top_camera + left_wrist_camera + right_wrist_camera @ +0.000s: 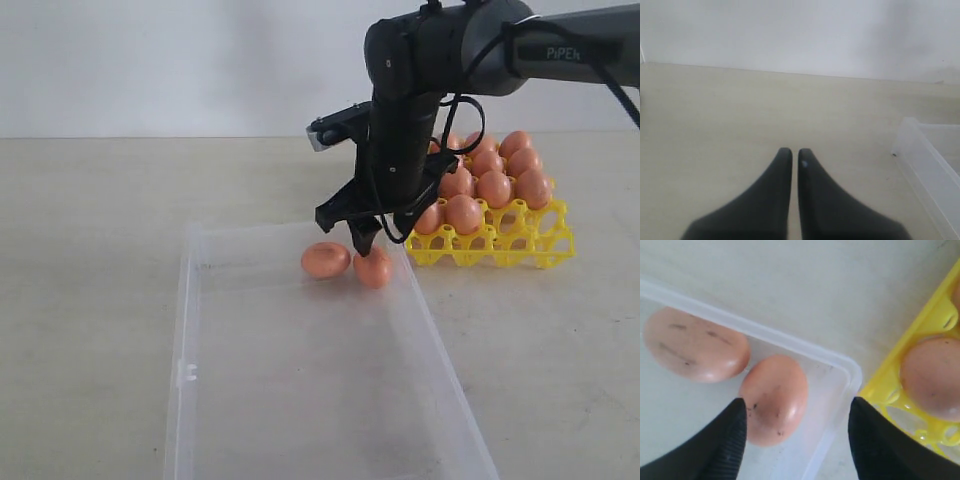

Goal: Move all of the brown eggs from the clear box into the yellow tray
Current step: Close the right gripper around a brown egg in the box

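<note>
Two brown eggs lie in the far right corner of the clear box (186, 345): one (326, 260) to the left and one (374, 270) beside the wall. My right gripper (364, 238) hangs open just over the corner egg (774, 399). One finger (727, 440) is next to that egg, the other finger (875, 445) is out past the box wall (790, 347). The second egg (695, 346) lies clear of the jaws. The yellow tray (545, 250) stands to the right and holds several eggs (495, 187). My left gripper (795, 152) is shut on nothing above bare table.
The yellow tray's edge (935, 315) with a seated egg (932, 377) is close to the box corner. A corner of the clear box (922, 162) shows in the left wrist view. A small latch (186, 374) sits on the box's left wall.
</note>
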You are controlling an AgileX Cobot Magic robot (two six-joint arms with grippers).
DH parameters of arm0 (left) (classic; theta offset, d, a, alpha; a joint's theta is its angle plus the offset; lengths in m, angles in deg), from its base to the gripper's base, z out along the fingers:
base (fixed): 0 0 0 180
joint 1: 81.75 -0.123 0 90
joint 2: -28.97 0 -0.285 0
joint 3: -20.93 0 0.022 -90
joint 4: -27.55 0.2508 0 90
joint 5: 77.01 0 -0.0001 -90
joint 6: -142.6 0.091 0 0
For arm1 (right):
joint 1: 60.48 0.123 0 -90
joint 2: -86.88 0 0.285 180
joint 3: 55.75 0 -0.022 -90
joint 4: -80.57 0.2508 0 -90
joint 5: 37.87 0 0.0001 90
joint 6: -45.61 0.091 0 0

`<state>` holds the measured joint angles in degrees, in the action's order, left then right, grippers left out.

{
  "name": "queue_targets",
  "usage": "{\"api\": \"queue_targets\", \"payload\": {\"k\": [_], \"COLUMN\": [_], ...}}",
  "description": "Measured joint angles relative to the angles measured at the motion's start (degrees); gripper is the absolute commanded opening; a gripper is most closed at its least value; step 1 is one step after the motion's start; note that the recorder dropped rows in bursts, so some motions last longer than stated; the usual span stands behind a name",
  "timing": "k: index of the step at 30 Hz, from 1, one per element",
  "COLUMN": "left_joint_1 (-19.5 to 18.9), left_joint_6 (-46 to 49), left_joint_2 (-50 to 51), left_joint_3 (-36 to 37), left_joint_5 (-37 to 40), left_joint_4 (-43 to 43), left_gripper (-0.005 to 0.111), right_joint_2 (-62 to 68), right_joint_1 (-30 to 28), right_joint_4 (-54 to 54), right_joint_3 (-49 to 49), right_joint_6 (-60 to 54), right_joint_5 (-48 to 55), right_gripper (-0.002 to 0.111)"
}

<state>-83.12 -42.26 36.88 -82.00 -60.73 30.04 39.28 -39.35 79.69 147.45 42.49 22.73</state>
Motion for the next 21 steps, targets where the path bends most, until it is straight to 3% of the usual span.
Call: {"api": "queue_targets", "payload": {"k": [16,21], "left_joint_1": [0.0,0.0], "left_joint_6": [0.0,0.0], "left_joint_2": [0.0,0.0], "left_joint_3": [0.0,0.0], "left_joint_5": [0.0,0.0], "left_joint_4": [0.0,0.0], "left_gripper": [0.004,0.004], "right_joint_2": [-2.29,-2.61], "right_joint_1": [0.0,0.0], "right_joint_4": [1.7,7.49], "right_joint_3": [0.0,0.0], "right_joint_6": [-6.91,-6.66], "right_joint_5": [-3.2,0.06], "right_gripper": [0.05,0.05]}}
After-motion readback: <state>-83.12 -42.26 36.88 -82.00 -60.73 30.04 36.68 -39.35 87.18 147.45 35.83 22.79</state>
